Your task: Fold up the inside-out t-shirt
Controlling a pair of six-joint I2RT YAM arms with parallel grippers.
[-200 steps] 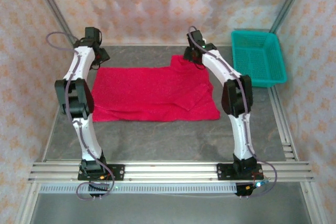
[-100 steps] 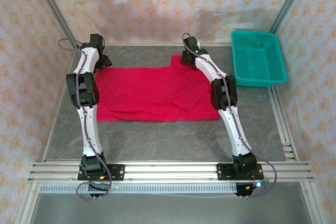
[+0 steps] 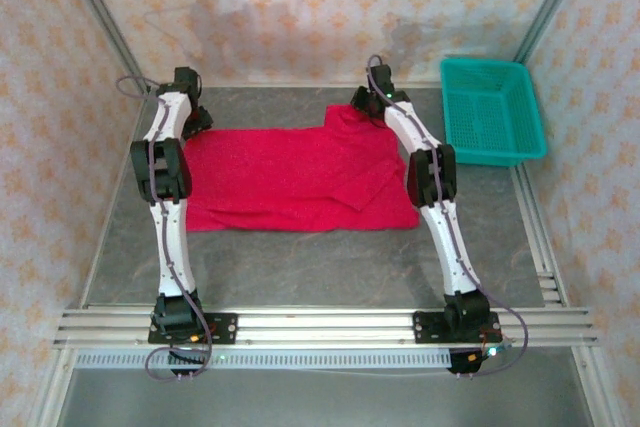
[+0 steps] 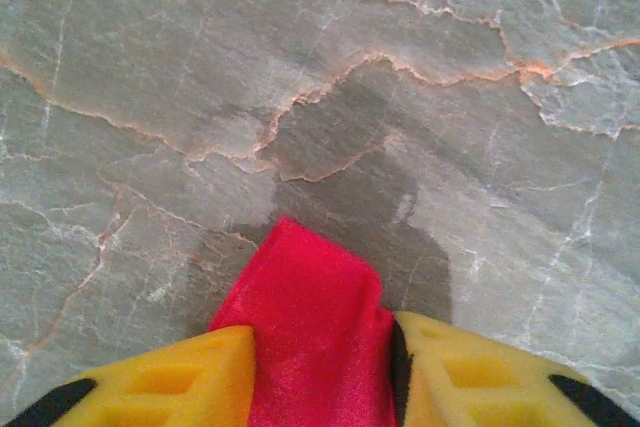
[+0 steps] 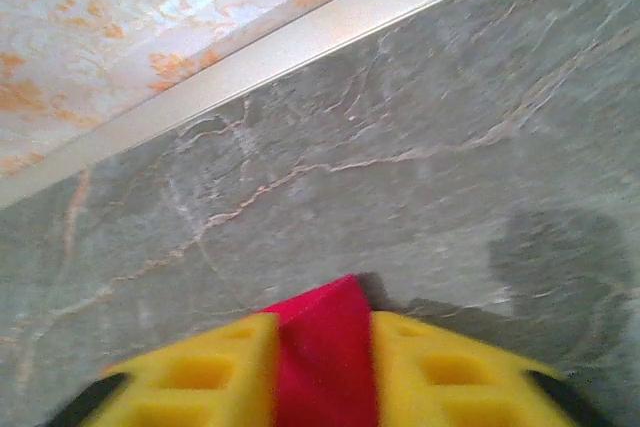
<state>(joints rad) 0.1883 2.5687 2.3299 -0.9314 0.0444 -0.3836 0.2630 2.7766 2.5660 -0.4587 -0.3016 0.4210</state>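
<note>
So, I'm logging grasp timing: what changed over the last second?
The left arm and right arm drew their elbows inward. The left pincer and right pincer closed on the far edge of the inside-out t-shirt. The shirt lies flat as before; the teal basket stayed put.

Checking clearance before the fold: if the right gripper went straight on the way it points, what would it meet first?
Probably the grey marbled tabletop just beyond the crimson cloth t-shirt pinched in the right gripper; the pale rail under the patterned wall lies farther on. Depth is unclear.
</note>
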